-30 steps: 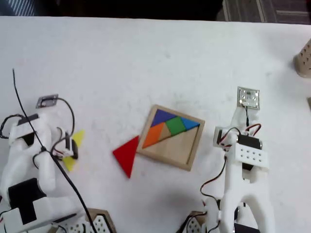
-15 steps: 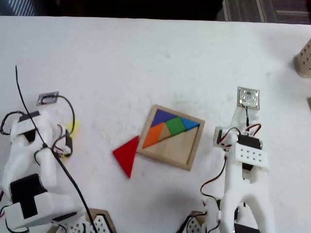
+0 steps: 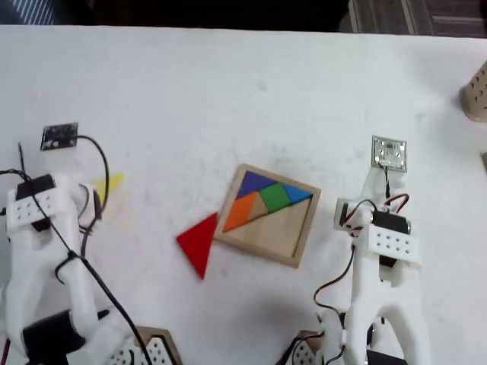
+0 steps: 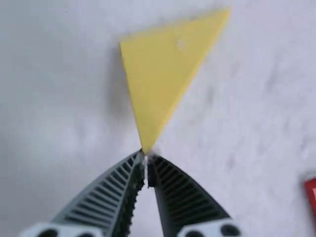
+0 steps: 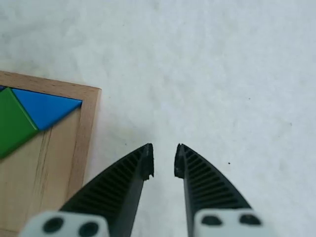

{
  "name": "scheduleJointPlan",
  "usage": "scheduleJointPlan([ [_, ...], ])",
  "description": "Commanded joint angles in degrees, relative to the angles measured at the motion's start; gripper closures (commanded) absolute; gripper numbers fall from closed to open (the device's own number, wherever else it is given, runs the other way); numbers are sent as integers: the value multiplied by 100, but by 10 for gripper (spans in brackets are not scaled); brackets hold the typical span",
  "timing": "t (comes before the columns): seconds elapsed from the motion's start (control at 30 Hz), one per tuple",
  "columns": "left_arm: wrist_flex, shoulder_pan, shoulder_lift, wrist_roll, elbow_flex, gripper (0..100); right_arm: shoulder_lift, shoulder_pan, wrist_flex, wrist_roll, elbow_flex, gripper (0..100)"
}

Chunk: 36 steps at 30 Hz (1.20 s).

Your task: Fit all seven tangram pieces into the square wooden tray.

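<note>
The yellow triangle (image 4: pixel 163 79) lies left of the tray on the white table (image 3: pixel 228 99), and in the high view the same yellow triangle (image 3: pixel 107 185) sits beside the left arm (image 3: pixel 34 213). My left gripper (image 4: pixel 146 160) is shut with that triangle's sharp corner pinched at its tips. The square wooden tray (image 3: pixel 300 251) holds purple, green, blue and orange pieces in its far half. The red triangle (image 3: pixel 199 242) touches its left edge. My right gripper (image 5: pixel 164 160) stands slightly open over bare table just right of the tray's corner (image 5: pixel 89 123).
A tan round container with small holes stands at the right edge. The right arm (image 3: pixel 386 258) rises beside the tray's right side. Both arm bases sit along the front edge. A dark floor lies beyond the table's far edge.
The left arm has swung back toward the far left, and the yellow triangle has gone with it, away from the front edge. The right arm, tray and red triangle have not moved.
</note>
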Motion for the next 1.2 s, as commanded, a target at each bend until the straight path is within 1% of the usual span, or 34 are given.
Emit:
scheduleJointPlan([
  [0.0,9,40,-268,123,-123,980,-163,-31,-57,53,-35,918],
  [0.13,-79,48,-92,422,-440,980,-163,-31,-57,53,-35,918],
  [0.3,-229,57,532,431,-897,980,-154,-22,-57,53,-35,918],
  [0.5,-229,40,1332,431,-1591,980,-145,-31,-57,62,-35,918],
  [0.7,-211,57,1543,440,-2092,976,-145,-40,-57,70,-35,918],
  [0.8,-220,66,1552,457,-2242,921,-145,-40,-57,79,-35,918],
  [0.9,-229,84,1569,888,-2382,867,-145,-40,-57,79,-35,918],
  [0.93,-229,145,1569,1002,-2426,862,-145,-40,-57,79,-35,918],
  [1.03,-229,277,1560,1020,-2470,858,-145,-40,-57,79,-35,918],
  [1.17,-229,277,1560,1037,-2444,855,-145,-40,-57,79,-35,918],
])
